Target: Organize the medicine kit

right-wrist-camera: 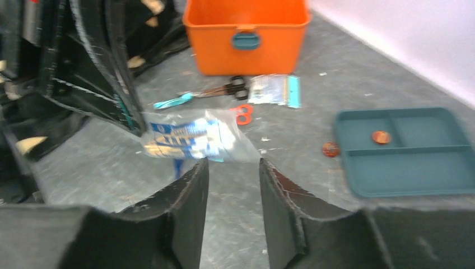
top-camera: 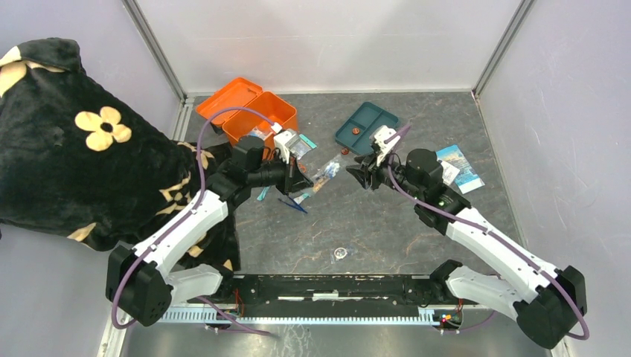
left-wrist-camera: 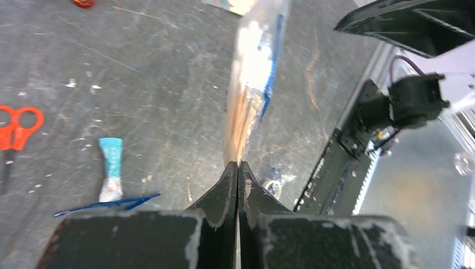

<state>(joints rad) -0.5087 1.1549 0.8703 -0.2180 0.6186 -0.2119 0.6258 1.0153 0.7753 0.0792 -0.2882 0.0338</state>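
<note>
The medicine kit is an orange box with its lid open, at the back left; its teal latch faces me in the right wrist view. My left gripper is shut on one end of a clear plastic bag of blue-and-white printed supplies, held above the table. In the top view the bag stretches from the left gripper toward the right gripper. The right gripper is open, its fingertips just short of the bag, with nothing between them.
A teal compartment tray with a red pill lies to the right, another red pill beside it. Black scissors, a small packet, orange scissors, a teal tube and blue tweezers lie near the kit. A black flowered blanket covers the left side.
</note>
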